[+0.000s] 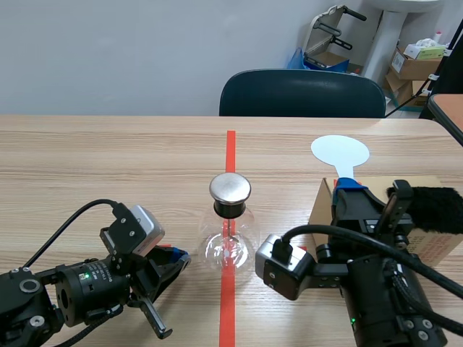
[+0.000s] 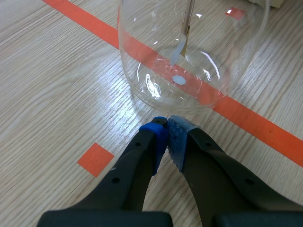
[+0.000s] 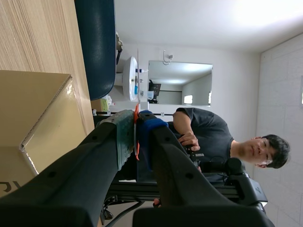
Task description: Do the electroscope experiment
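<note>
Presently my right end effector (image 3: 137,121) grips the light, thin paddle (image 1: 340,150) by its handle, and my left end effector (image 2: 166,128) is closed on nothing just beside the electroscope (image 1: 230,233) on the tabletop (image 1: 87,166), whose fragile, slippery glass I judge best held at the neck.

Flask (image 2: 156,56) neck cut off, paddle (image 1: 340,152) handle hidden in right claw (image 1: 351,185), box (image 1: 323,210) probably half covered.

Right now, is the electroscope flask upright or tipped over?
Upright. The flask stands on its base on the table, its metal cap straight above; the left gripper, shut, sits beside the base.
</note>
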Robot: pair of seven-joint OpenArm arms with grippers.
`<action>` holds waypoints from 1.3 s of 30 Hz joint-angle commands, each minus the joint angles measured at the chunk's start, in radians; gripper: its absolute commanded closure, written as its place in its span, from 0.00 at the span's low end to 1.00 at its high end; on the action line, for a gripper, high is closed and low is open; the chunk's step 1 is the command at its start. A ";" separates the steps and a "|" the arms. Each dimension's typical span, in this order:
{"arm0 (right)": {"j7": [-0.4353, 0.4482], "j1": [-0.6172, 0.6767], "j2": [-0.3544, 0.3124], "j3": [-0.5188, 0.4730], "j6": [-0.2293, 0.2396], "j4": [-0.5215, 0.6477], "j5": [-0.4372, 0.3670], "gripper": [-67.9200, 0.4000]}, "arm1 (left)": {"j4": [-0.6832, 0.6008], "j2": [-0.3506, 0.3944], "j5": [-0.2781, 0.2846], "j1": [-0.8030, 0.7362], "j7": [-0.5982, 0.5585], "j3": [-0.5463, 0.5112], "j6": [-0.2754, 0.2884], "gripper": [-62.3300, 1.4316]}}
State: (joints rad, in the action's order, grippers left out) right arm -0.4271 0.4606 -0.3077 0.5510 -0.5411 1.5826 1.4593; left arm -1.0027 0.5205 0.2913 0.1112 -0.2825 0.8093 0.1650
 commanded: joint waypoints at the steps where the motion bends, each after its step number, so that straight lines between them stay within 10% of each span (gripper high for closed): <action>1: -0.001 -0.008 -0.003 -0.008 -0.011 0.008 0.002 0.97 | -0.011 -0.007 0.003 0.006 -0.016 -0.004 0.002 0.93; 17: 0.006 -0.009 -0.003 -0.008 -0.014 0.008 0.002 0.97 | -0.011 -0.007 0.003 0.006 -0.016 -0.004 0.002 0.93; 23: 0.046 0.010 -0.010 -0.032 -0.085 0.014 0.002 0.97 | -0.011 -0.007 0.003 0.006 -0.016 -0.004 0.002 0.93; 31: 0.274 0.199 0.027 -0.263 -0.242 0.092 0.002 0.97 | -0.011 -0.006 0.003 0.006 -0.016 -0.004 0.002 0.93; 39: 0.568 0.333 0.095 -0.512 -0.242 0.120 -0.145 0.97 | -0.062 0.072 0.012 0.005 -0.061 -0.003 0.057 0.80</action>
State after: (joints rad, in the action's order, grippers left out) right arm 0.1341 0.8112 -0.2050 0.0429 -0.7219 1.6852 1.3289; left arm -1.0256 0.5644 0.2924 0.1108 -0.3183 0.8097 0.2123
